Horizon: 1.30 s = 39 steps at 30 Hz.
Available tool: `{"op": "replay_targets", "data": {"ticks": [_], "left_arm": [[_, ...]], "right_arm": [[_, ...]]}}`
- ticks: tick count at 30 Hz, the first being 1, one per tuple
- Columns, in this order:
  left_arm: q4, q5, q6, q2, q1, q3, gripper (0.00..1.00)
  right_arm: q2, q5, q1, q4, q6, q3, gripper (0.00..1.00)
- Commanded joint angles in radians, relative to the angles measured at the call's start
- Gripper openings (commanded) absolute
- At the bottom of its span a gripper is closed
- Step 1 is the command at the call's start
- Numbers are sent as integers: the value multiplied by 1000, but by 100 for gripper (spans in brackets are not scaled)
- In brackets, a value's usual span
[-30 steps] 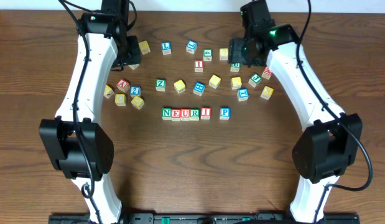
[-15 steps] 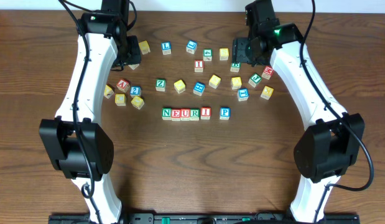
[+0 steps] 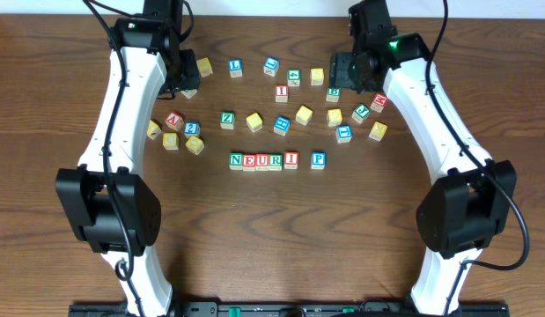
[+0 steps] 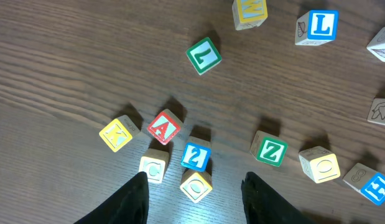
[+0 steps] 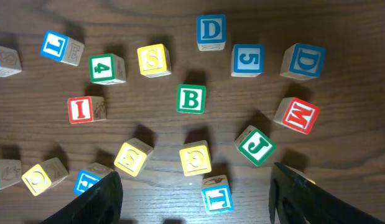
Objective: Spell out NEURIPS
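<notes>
Mid-table, NEURIP row [image 3: 262, 160] sits finished bar S. Right gripper [image 5: 193, 180] part-open, empty, near yellow S cube [image 5: 153, 60], likely hunting it. Left gripper [image 4: 194, 186] part-open, empty.

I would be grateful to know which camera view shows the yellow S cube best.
The right wrist view: the yellow S cube lies in the open, its letter clear to read. The overhead view shows it only as a small yellow cube, letter illegible. The left wrist view does not show it.
</notes>
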Motion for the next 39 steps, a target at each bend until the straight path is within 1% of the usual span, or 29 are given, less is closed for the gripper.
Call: {"op": "replay_targets", "data": {"ticks": [1, 5, 9, 13, 18, 24, 27, 30, 39], "left_arm": [[1, -13, 14, -33, 6, 24, 48], [10, -13, 14, -33, 6, 24, 48], [12, -13, 14, -33, 6, 24, 48], [19, -13, 14, -33, 6, 24, 48], [44, -17, 14, -33, 6, 24, 48], [68, -139, 14, -33, 7, 24, 48], [68, -180, 18, -33, 12, 24, 48], [68, -182, 37, -33, 21, 24, 48], [68, -182, 37, -33, 32, 24, 48]], "right_arm": [[-12, -10, 18, 1, 19, 14, 71], [-12, -14, 27, 1, 19, 14, 71], [-12, -18, 34, 2, 59, 13, 71], [-12, -22, 45, 14, 132, 0, 69], [-8, -40, 79, 80, 219, -50, 68], [62, -39, 123, 115, 278, -56, 68], [113, -39, 129, 117, 308, -56, 66], [148, -39, 129, 117, 315, -56, 64], [204, -31, 129, 130, 349, -56, 64]]}}
